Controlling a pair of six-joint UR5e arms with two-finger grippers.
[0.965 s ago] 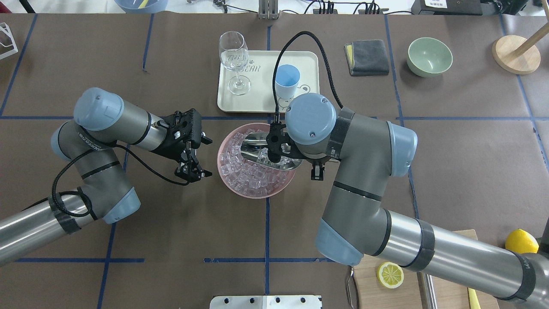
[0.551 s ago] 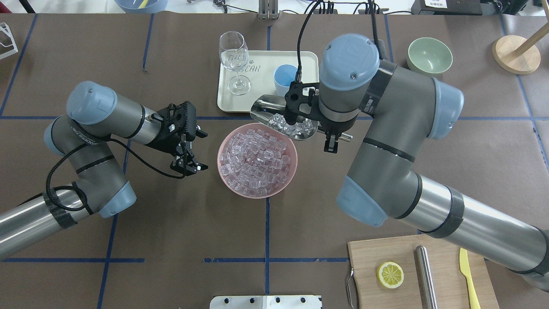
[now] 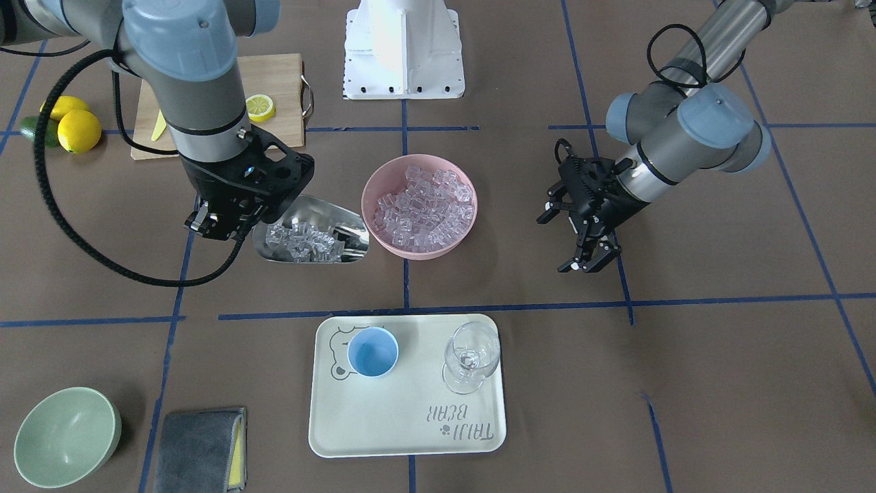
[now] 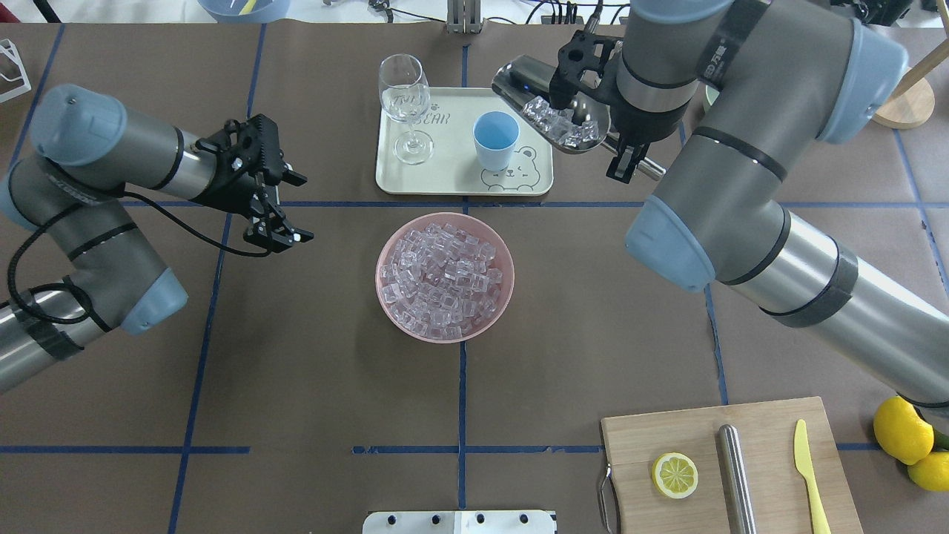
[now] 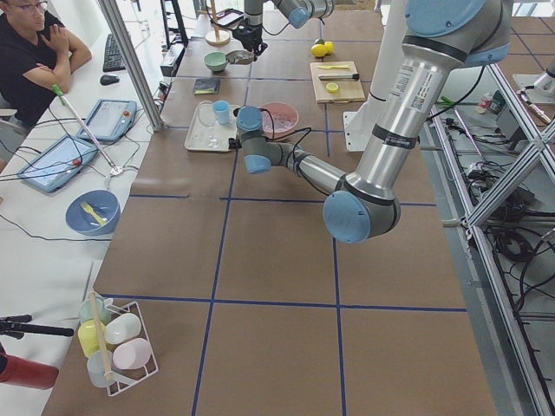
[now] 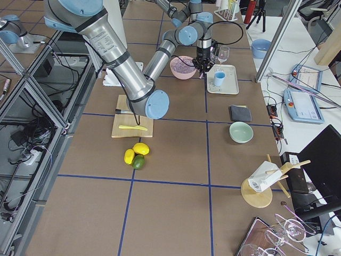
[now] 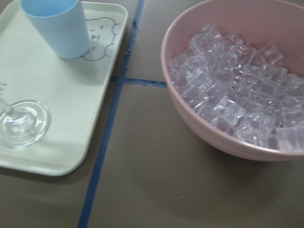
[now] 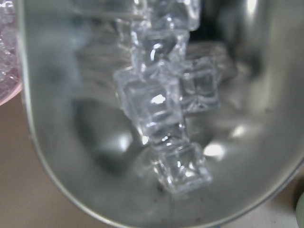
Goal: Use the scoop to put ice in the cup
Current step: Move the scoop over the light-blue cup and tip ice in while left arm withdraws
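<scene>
Nearest the robot, on the right, a pale wooden cutting board (image 4: 771, 493) carries a round lemon slice (image 4: 675, 475), a plain steel cylinder (image 4: 736, 475) and a thin yellow knife (image 4: 808, 475). Whole yellow lemons (image 4: 901, 430) lie just off its right edge.

In the middle of the brown table (image 4: 296, 371) stands a round pink bowl (image 4: 380, 271) heaped with small clear, glassy ice cubes (image 4: 445, 278). Left of the bowl and well apart from it, the left gripper (image 4: 280, 237) hangs over the table, its black fingers spread with nothing between them.

Farther out, a cream rectangular tray (image 4: 452, 174) with a bear drawing holds a small round light-blue cup (image 4: 495, 137). The cup stands upright on the tray's right half, its blue inside in full view. A clear stemmed wine glass (image 4: 404, 104) stands on the left half, apart from the cup.

Right of the cup, the right gripper (image 4: 628, 156) is clamped on the thin rod handle of a shiny stainless-steel scoop (image 4: 519, 80). The scoop is high off the table, mouth toward the left, and touches neither cup nor bowl. A small heap of cubes lies in its trough. The overhead view sets it by the tray's far right corner and the front-facing view sets it beside the bowl, so I cannot tell how far out it is.

Right of the tray sit a pale green bowl (image 3: 65, 435) and a folded grey cloth (image 3: 198, 448).
</scene>
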